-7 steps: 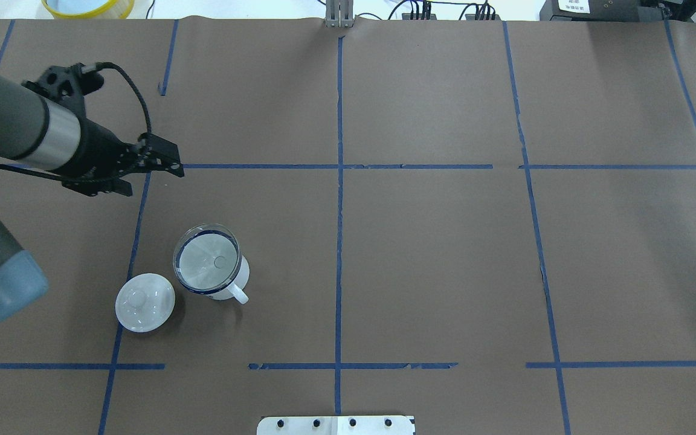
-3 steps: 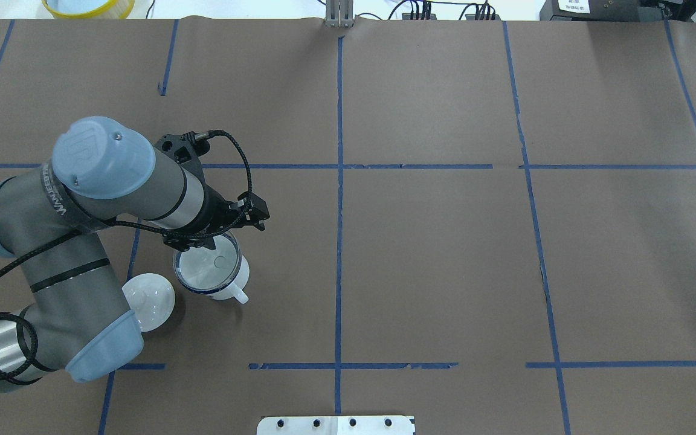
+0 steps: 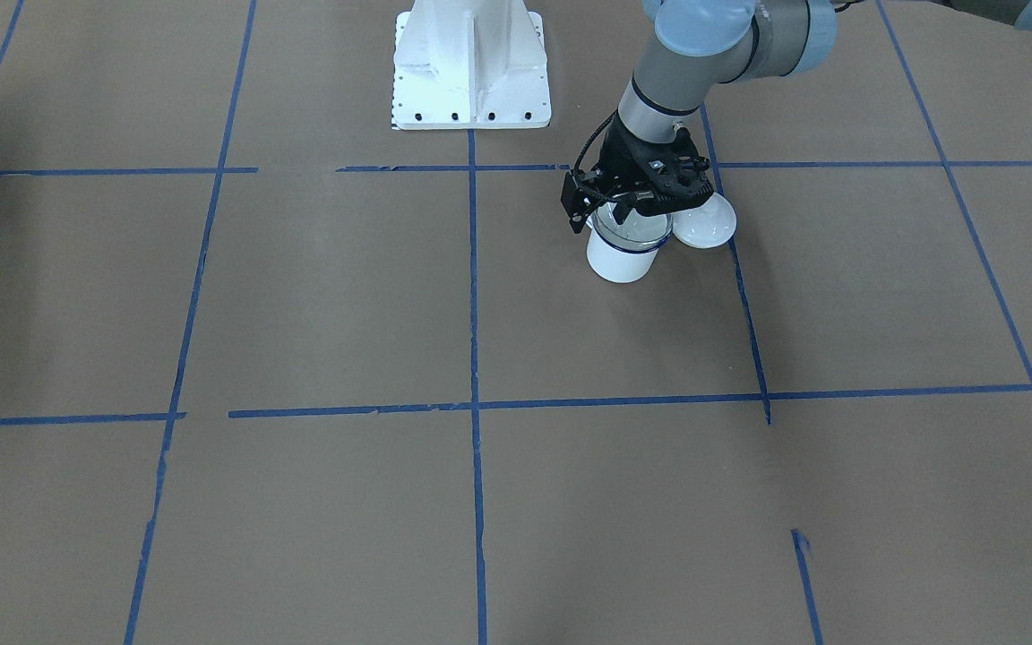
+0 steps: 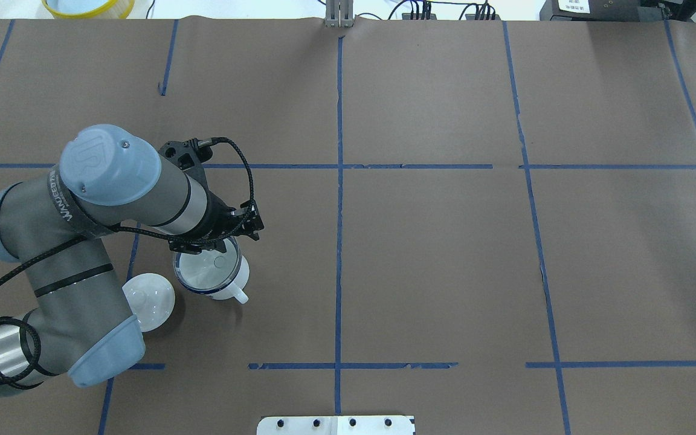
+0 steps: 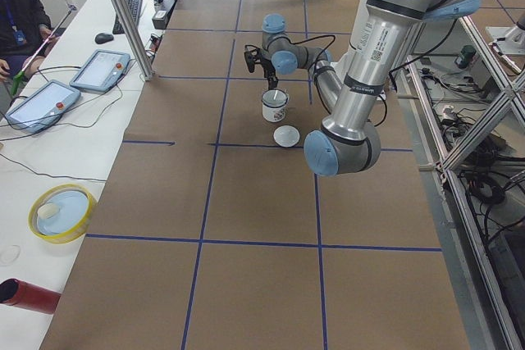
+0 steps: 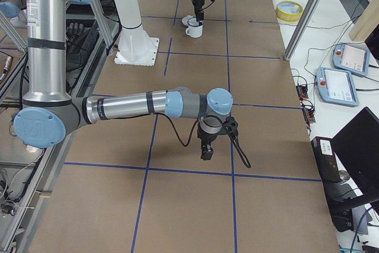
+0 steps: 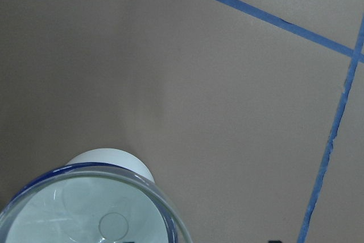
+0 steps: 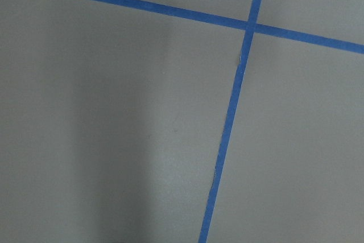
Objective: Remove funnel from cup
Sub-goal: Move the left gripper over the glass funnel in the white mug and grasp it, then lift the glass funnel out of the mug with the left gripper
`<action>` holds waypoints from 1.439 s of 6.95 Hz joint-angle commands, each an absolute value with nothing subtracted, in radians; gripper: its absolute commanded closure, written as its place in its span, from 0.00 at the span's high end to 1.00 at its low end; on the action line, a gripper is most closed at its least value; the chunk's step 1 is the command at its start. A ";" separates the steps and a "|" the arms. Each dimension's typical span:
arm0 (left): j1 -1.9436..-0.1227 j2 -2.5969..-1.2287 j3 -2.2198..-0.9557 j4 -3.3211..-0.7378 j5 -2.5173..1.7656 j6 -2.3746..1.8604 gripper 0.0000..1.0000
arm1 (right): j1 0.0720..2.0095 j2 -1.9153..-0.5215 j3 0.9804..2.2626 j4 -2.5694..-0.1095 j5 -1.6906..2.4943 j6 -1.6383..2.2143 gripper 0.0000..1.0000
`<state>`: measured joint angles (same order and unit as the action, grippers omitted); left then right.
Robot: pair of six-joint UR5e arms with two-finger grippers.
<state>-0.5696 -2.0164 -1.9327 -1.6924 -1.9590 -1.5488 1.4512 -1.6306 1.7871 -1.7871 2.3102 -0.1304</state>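
Note:
The cup [image 4: 227, 289] is a white enamel mug with a dark blue rim, standing left of the table's middle. The clear funnel [image 4: 208, 267] sits in its mouth. Both show in the front view, the cup [image 3: 622, 260] with the funnel [image 3: 632, 235] in it, and in the left wrist view, where the funnel [image 7: 85, 214] fills the lower left. My left gripper [image 4: 218, 240] points down over the funnel's far rim [image 3: 631, 213]; its fingers look open. My right gripper [image 6: 206, 153] shows only in the right side view, low over bare table; I cannot tell whether it is open.
A white round knobbed lid [image 4: 153, 307] lies beside the cup, under my left elbow. A yellow-rimmed bowl [image 4: 88, 6] stands beyond the far left edge. The robot's white base [image 3: 471, 67] is at the near edge. Blue tape lines cross the brown table cover.
My left arm swung in from the far left to above the cup, then shifted slightly closer over the funnel's rim. Cup, funnel and lid have not moved.

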 commanded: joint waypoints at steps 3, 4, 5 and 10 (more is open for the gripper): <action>-0.581 -2.020 -2.024 -1.576 -1.957 -1.548 0.00 | 1.451 -1.631 1.786 -1.787 2.310 -0.130 1.00; -0.609 -2.029 -2.122 -1.455 -1.959 -1.539 0.00 | 1.451 -1.631 1.787 -1.787 2.310 -0.130 1.00; -0.644 -2.058 -2.202 -1.359 -1.959 -1.539 0.00 | 1.451 -1.631 1.787 -1.787 2.310 -0.130 1.00; -0.758 -2.141 -1.989 -1.644 -1.617 -1.941 0.00 | 1.451 -1.631 1.787 -1.787 2.310 -0.130 1.00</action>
